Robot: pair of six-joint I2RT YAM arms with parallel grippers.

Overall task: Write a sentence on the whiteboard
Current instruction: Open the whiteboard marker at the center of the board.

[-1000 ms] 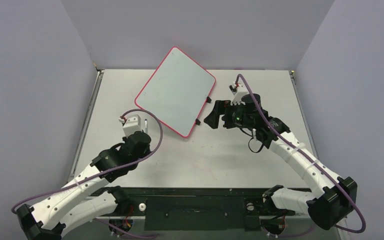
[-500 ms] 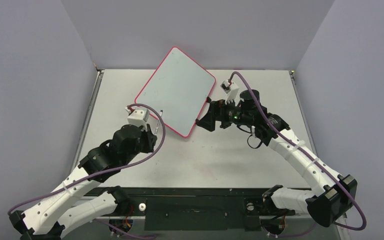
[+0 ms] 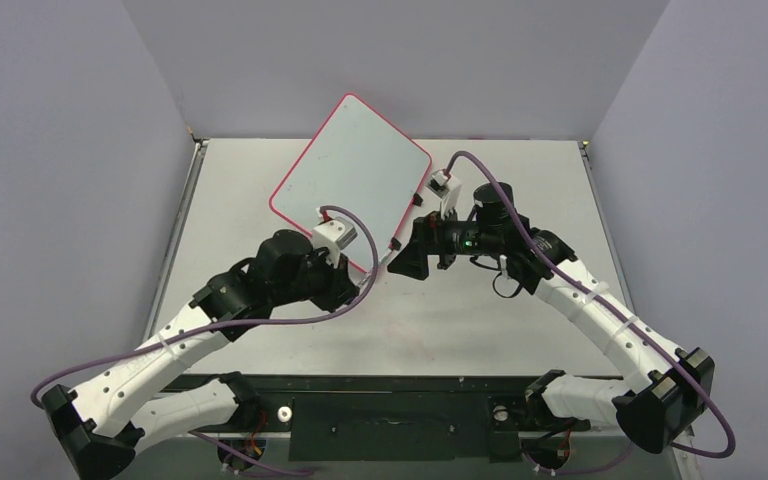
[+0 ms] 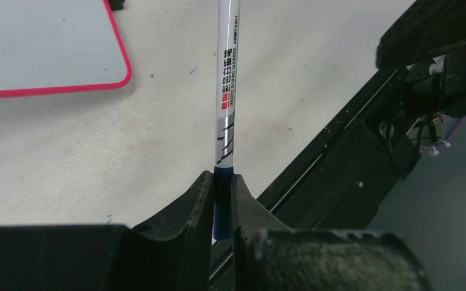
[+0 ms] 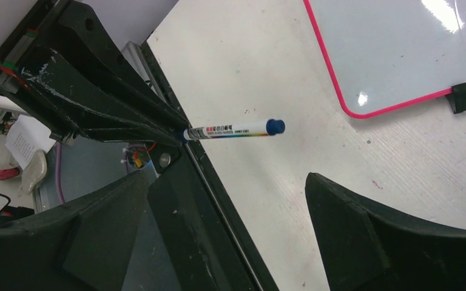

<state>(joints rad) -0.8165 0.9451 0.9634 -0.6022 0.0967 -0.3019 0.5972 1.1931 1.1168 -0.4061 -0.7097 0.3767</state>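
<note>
Toward 12 o'clock from the middle of the table, the whiteboard is lying turned at an angle, its long sides running from 1 o'clock down to 7 o'clock. Its face is showing plain white inside the thin red-pink rim, with a patch of glare in the right wrist view. Two small black clips are sitting on the edge facing 4 o'clock. Whether the far corner is resting flat or leaning on the back wall I cannot tell.

At the board's 6 o'clock corner the two arms are meeting. The left gripper is reaching in from 8 o'clock and is clamping a whiteboard marker by its blue tail end, the fingers pressing tight on either side of the barrel. In the left wrist view the marker is standing straight out of the left gripper toward 12 o'clock, clear of the tabletop, with the board's rounded corner lying off at 10 o'clock.

The right gripper is coming in from 4 o'clock with its fingers spread wide and nothing between them. In the right wrist view the marker is hanging crosswise just ahead of the right gripper, its blue end pointing to 3 o'clock and touching neither finger. The whiteboard is filling the 1 o'clock part of that view, one clip sitting at its lower edge
</note>
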